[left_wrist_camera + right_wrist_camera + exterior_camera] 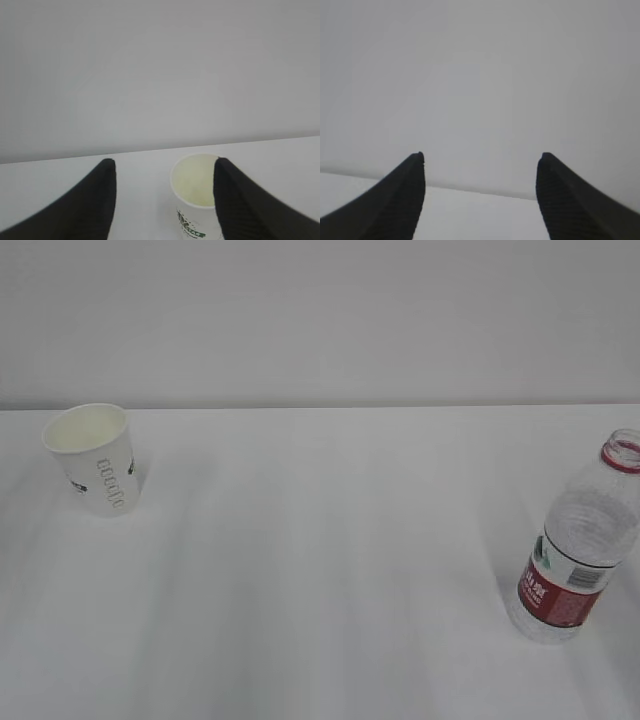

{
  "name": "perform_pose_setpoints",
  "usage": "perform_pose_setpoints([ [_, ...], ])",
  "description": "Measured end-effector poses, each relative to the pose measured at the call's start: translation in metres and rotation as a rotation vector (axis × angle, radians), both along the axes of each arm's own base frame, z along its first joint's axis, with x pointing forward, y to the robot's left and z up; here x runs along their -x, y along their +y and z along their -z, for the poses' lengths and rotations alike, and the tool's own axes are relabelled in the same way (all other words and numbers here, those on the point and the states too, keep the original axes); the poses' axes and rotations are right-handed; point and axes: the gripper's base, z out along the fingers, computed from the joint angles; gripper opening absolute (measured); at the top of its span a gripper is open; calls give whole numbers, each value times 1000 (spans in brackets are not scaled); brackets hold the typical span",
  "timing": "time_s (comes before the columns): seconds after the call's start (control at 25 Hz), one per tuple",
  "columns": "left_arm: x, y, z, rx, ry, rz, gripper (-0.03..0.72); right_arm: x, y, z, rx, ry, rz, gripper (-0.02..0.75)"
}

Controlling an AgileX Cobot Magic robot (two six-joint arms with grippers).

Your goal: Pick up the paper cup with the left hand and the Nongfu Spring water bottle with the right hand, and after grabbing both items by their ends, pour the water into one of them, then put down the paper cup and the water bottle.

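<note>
The white paper cup (95,459) stands upright at the far left of the table, grey lettering on its side. In the left wrist view the paper cup (192,187) sits ahead of my left gripper (164,165), off toward the right finger, whose tip covers part of its rim; the jaws stand wide apart and hold nothing. The clear Nongfu Spring water bottle (575,545), uncapped with a red neck ring and red-and-white label, stands at the right edge. My right gripper (482,157) is open and empty; the bottle is out of its view. Neither arm shows in the exterior view.
A white table (320,570) runs back to a plain pale wall (320,320). The cup and the bottle stand far apart, with bare tabletop between them.
</note>
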Motion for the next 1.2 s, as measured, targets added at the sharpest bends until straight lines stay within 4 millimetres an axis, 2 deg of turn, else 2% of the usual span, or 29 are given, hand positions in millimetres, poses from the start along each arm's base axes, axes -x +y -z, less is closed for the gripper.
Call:
perform_pose_setpoints([
  [0.24, 5, -1, 23, 5, 1, 10, 451, -21, 3, 12, 16, 41, -18, 528],
  [0.44, 1, -3, 30, -18, 19, 34, 451, -35, 7, 21, -7, 50, -59, 528],
  [0.88, -11, -6, 46, -23, 47, 69, 451, -47, 20, 32, 78, 68, -201, 529],
  [1.2, -27, -20, 70, 88, 24, 216, 451, -53, 28, 42, 58, 60, -286, 537],
])
